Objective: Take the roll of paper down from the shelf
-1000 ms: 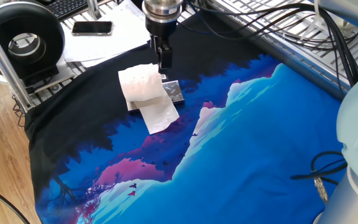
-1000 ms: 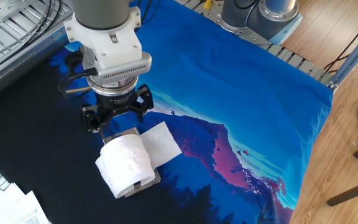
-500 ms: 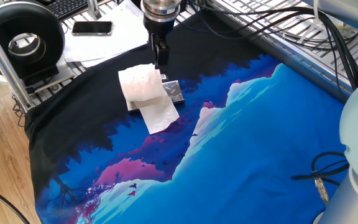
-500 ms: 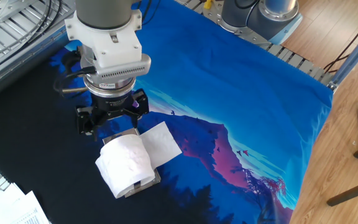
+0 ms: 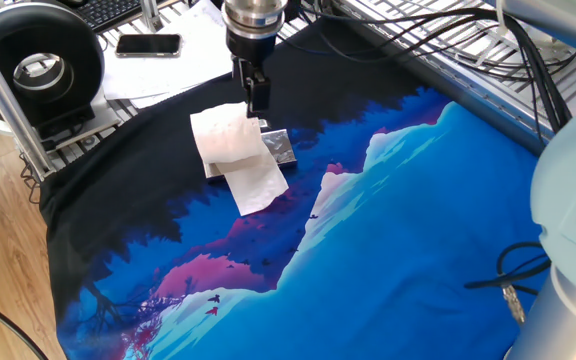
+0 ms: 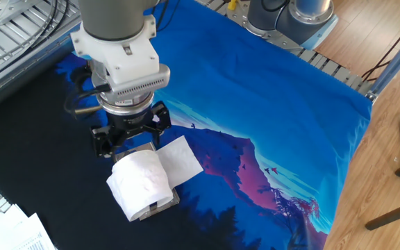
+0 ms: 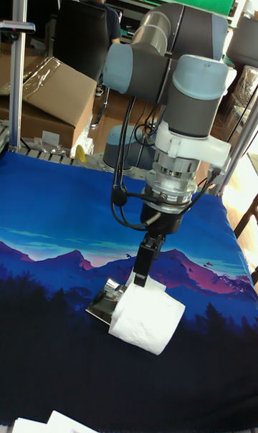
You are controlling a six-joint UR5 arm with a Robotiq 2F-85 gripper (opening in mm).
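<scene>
Roll of paper (image 5: 228, 135) sat on the shelf (image 5: 280, 146), near the table's (image 5: 418, 260) far-left corner as one fixed view showed it, loose sheet (image 5: 256, 184) trailing off the block onto the cloth (image 6: 269, 104). Not yet taken down.

Fingers (image 6: 104, 145) were spread open, holding nothing; gripper (image 6: 129, 138) hung just behind the roll, close to it. Contact: couldn't tell.

Handling, my read:
- Roll looked light and soft, quilted surface, would squash under a hard pinch. Paper grips well, slip unlikely.
- Best hold probably across the round body, mid-length, fingers on opposite curved sides. Not the trailing sheet: it'd unspool or tear.
- Sheet would likely drag along behind the roll on the way down.

Materials:
- Shelf: low flat rectangular block, smooth silver metal skin, shiny, probably slick and light, could shift if the roll gets shoved sideways.
- Cloth: smooth printed fabric, blue and black mountain scene, a few wrinkles.
</scene>
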